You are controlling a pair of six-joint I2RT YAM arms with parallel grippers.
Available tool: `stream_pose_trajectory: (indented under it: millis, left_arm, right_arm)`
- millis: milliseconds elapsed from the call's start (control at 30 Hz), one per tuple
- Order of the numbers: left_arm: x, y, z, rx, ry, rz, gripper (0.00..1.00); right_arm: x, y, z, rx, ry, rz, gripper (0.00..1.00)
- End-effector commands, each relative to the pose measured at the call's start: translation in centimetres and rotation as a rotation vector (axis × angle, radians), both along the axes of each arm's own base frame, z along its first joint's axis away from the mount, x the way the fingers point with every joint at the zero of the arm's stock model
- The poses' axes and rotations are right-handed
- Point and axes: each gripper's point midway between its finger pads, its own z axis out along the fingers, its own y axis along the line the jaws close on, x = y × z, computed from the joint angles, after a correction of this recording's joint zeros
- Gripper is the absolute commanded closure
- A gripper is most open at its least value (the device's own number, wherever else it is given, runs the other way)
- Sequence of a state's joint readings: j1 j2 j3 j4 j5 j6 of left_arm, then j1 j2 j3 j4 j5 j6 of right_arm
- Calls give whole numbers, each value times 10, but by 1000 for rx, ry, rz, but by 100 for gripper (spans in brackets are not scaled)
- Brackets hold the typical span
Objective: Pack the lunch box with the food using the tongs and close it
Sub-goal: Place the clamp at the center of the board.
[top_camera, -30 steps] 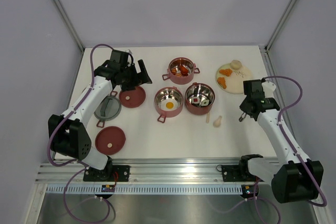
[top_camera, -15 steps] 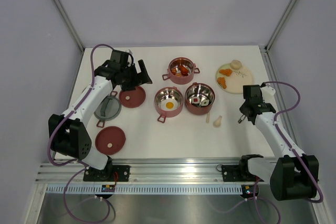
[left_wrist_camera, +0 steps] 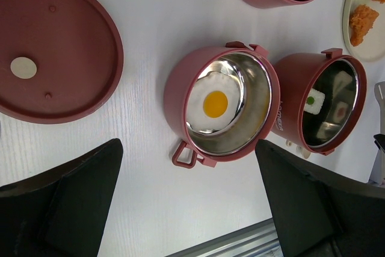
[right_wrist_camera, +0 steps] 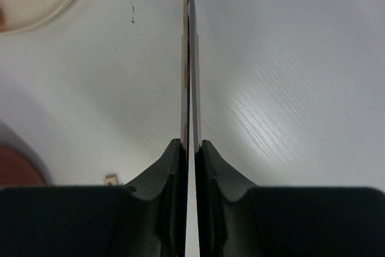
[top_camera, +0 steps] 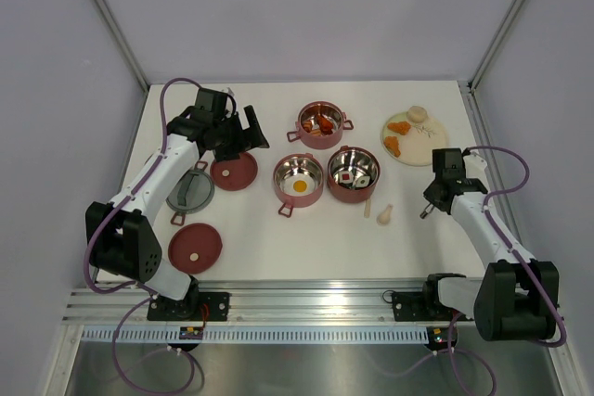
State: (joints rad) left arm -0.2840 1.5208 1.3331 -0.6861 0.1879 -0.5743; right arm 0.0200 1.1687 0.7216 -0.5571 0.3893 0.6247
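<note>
White table (top_camera: 278, 229), bowl (left_wrist_camera: 283, 118) lettering illegible.

dark-red bowls (top_camera: 299, 181), shiny steel inside; white egg (left_wrist_camera: 215, 104) with orange yolk; cream plate (top_camera: 415, 139); grey lid (top_camera: 190, 191).

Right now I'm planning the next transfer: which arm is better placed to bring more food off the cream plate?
Right. Its gripper already clamps the slim silver metal tongs beside the flat cream plate; the left gripper hangs open over the dark-red lids.
</note>
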Motion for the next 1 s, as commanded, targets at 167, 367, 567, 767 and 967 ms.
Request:
stream_pose_trajectory:
  millis: [167,367,567,767,967]
  left_arm:
    - [11,-4,15,-20,-57,-15,3]
    - [11,-4,15,-21,-56,-14,3]
    - [11,-4,14,-19,-54,-16,3]
    - [11,-4,12,-18,-50,-17,3]
    - [11,-3,13,-18,-51,-15,3]
  right_arm:
    - [-1,-5,1,50,6,-27,93]
    - [-7,4,-5,135,52,-30,66]
    - [-16,12,-23,199,102,-61,65]
    - [-21,12,-34,206,118,-85,64]
    - [-24,9,-43,197,154,-108,59]
